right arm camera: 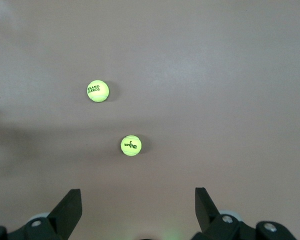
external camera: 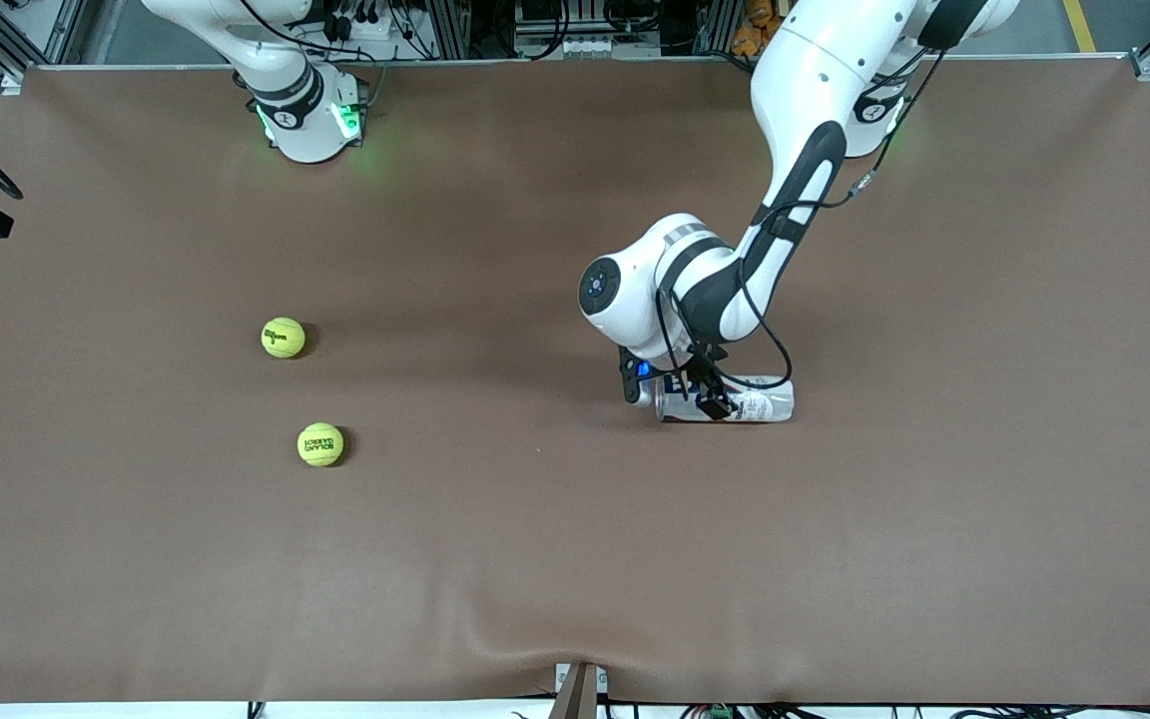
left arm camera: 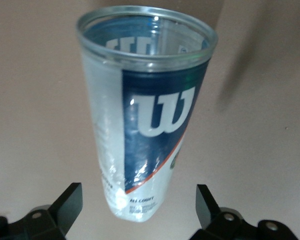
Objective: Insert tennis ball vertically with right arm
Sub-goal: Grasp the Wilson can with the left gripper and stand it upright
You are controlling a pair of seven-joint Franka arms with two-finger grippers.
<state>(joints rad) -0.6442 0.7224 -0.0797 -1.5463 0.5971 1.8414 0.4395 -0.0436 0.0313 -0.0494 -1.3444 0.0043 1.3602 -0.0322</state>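
Left pincer (left arm camera: pixel 137 210) hangs low over the clear ball tube (external camera: pixel 730 400), fingers spread wide on either side of it, not gripping. The tube lies on its side on the brown desk (external camera: pixel 535 559). Right pincer (right arm camera: pixel 137 212) is high up, also wide and empty, above two tennis balls (right arm camera: pixel 131 145) (right arm camera: pixel 97 91) resting apart toward the right arm's end.

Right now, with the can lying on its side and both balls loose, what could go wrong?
1. The can lies on its side under the open left end effector; a grip near its closed end could let it swing or slip when raised.
2. Both balls sit loose on the table; the open right end effector, high over them, could nudge one away on descent.
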